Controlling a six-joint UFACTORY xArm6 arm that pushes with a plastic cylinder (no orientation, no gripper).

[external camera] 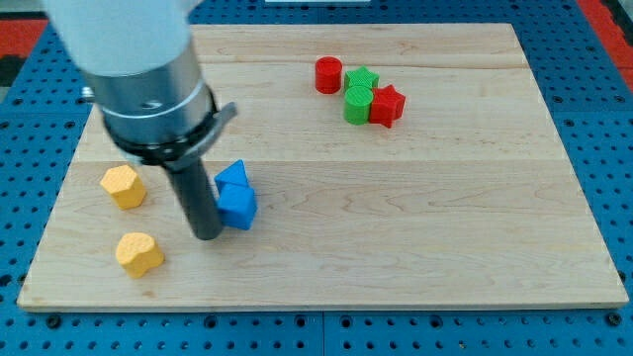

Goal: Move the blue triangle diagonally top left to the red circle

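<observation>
My tip (207,234) touching blue blocks (236,197) — view's left side.

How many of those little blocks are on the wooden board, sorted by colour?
Red: 2, the red cylinder and the red star
Green: 2
Blue: 2
Yellow: 2
Total: 8

wooden board (445,237), two yellow blocks (124,186) (138,254), green blocks (359,101), red star (387,105)

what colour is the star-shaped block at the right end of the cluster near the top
Red: the star block sits at the cluster's right end in the camera view, touching a green block.
</observation>
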